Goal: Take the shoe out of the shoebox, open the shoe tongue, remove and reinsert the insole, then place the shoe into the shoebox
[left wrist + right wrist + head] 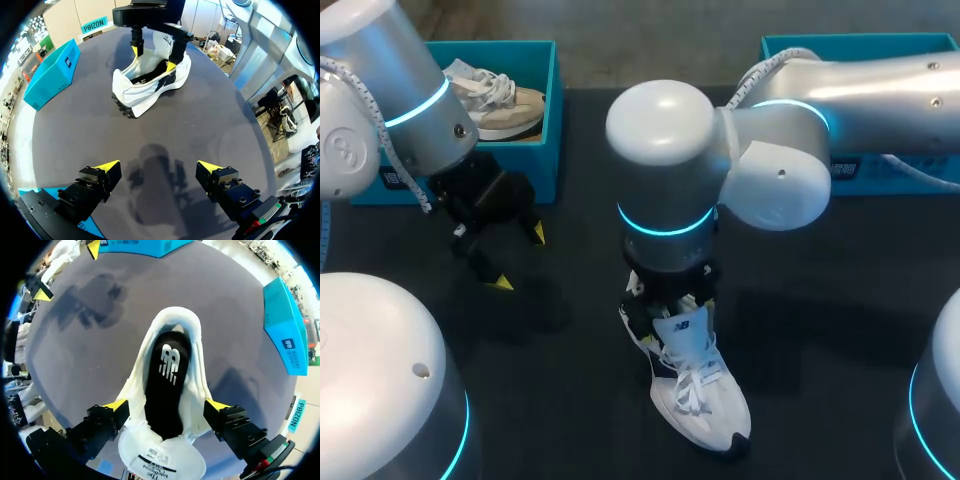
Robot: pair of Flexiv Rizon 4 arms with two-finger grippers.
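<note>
Dark table: white shoe upright, 6 o'clock. Right gripper astride its collar, grasp indeterminate. Left gripper released, 9 o'clock. Teal shoebox, 11 o'clock.

Under your right gripper the shoe is white with dark trim, its insole black with a white striped logo. Your left gripper is black with yellow tips. Just behind it, the shoebox is turquoise, holding a beige shoe with white laces. The table is black.
</note>
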